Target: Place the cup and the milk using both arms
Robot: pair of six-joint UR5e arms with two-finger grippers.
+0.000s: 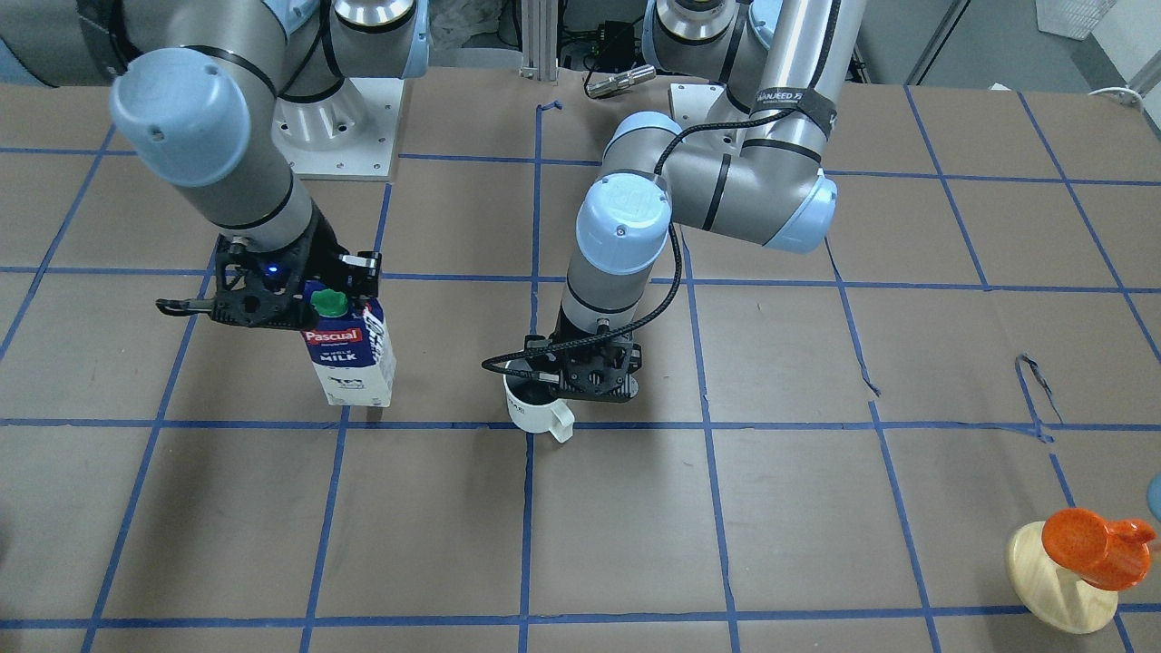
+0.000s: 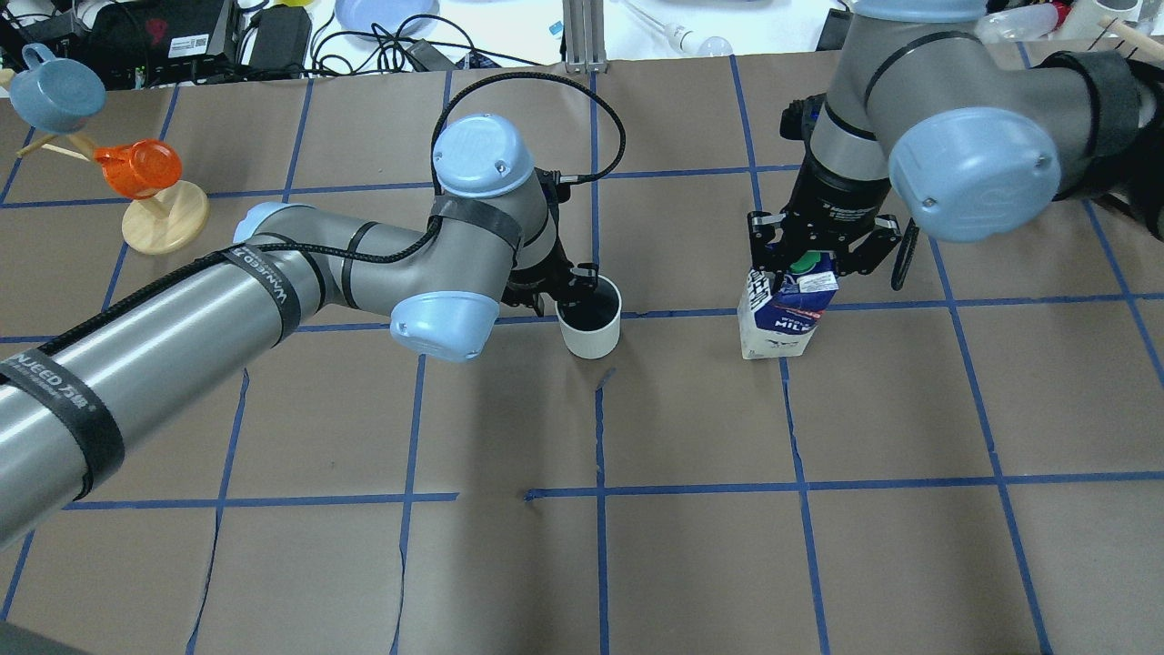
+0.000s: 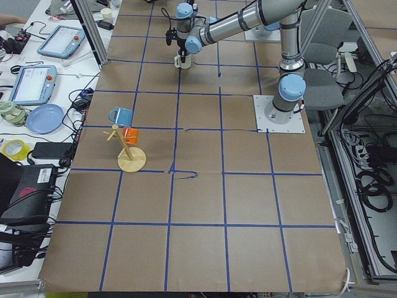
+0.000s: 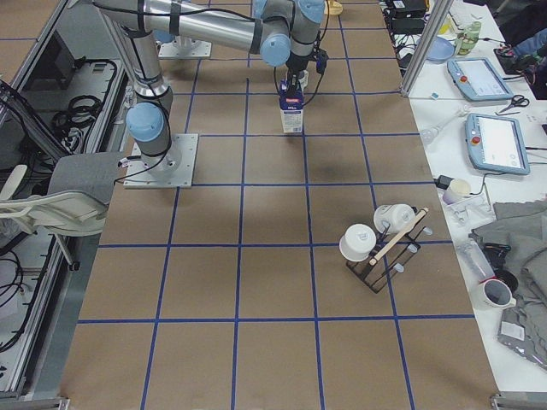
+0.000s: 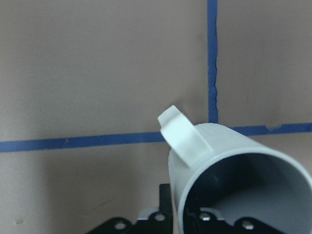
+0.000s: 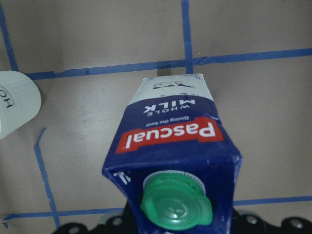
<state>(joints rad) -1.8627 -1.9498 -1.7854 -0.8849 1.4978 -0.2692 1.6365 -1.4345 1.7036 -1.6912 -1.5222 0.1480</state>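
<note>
The cup (image 1: 535, 413), a white mug with a dark inside, stands on the brown table near the middle, its handle toward the operators' side. My left gripper (image 1: 560, 390) is opening at its rim, one finger inside; it also shows from overhead (image 2: 568, 296). The left wrist view shows the cup (image 5: 219, 146) close up. The milk (image 1: 352, 358), a blue and white carton with a green cap, is held just above the table to the cup's side. My right gripper (image 1: 340, 290) is shut on its top, as the overhead view (image 2: 805, 264) shows. The right wrist view shows the milk (image 6: 170, 131) from above.
A wooden mug tree (image 2: 164, 218) with an orange cup (image 2: 136, 168) and a blue cup (image 2: 59, 91) stands at the table's far left corner. A rack with white cups (image 4: 380, 243) stands toward the right end. Blue tape lines grid the paper.
</note>
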